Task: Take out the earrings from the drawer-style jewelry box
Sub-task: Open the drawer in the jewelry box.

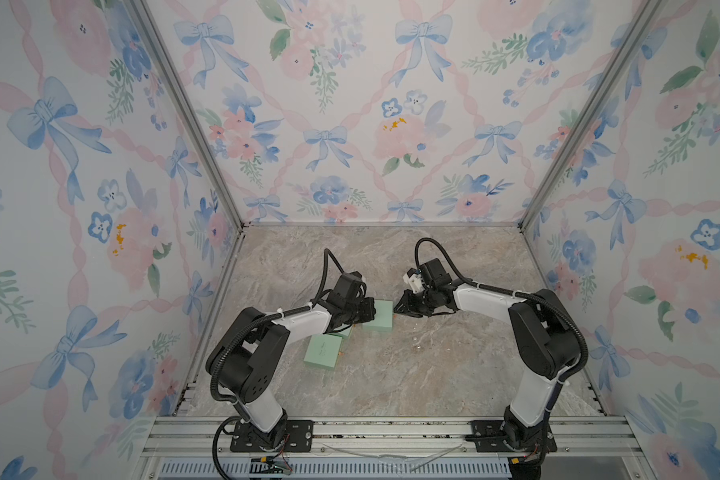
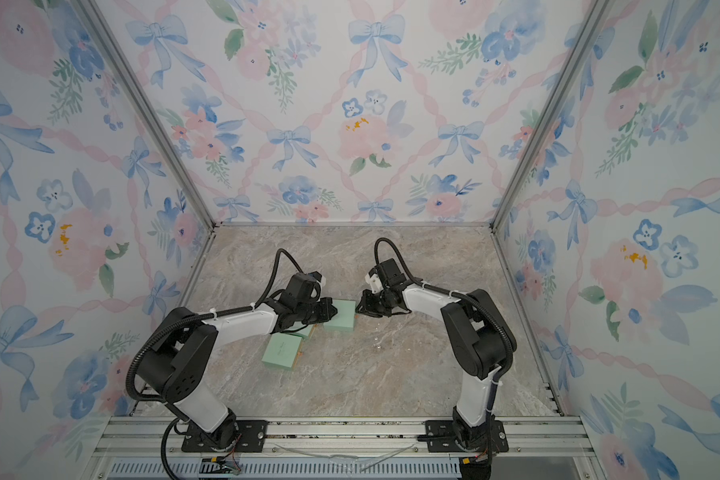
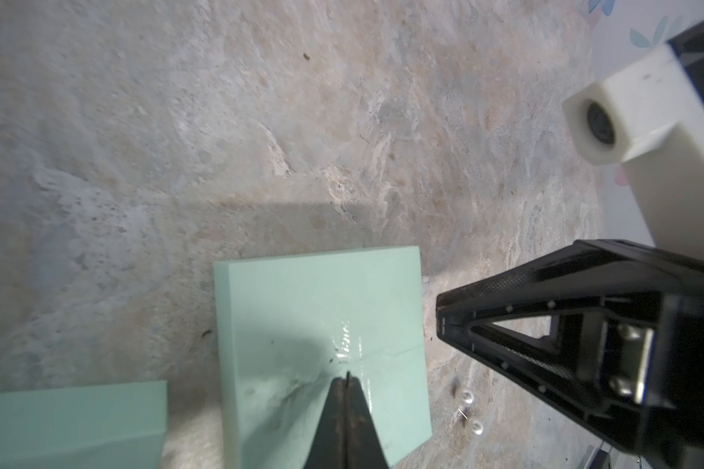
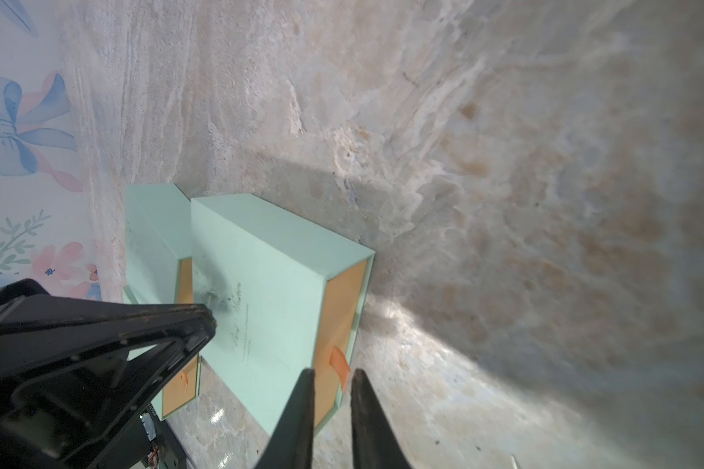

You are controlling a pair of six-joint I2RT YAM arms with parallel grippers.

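A mint-green jewelry box (image 1: 379, 316) (image 2: 341, 318) lies flat on the marble table. Its orange drawer front (image 4: 342, 320) sits flush in the sleeve and faces my right gripper. My left gripper (image 3: 347, 379) (image 1: 371, 311) is shut, its tip pressed on the box lid (image 3: 301, 308). My right gripper (image 4: 333, 373) (image 1: 397, 309) is low at the drawer end, jaws narrowly apart, with the orange pull tab (image 4: 339, 360) between the tips. Two pearl earrings (image 3: 467, 397) (image 3: 477, 427) lie loose on the table beside the box, also faint in a top view (image 1: 416, 341).
A second mint-green box (image 1: 323, 351) (image 2: 281, 351) (image 3: 70, 422) lies nearer the left arm's base, a short gap from the first; its orange drawer front (image 4: 179, 390) shows. Floral walls enclose the marble table (image 1: 433, 374) on three sides, with an aluminium rail (image 1: 391, 432) in front.
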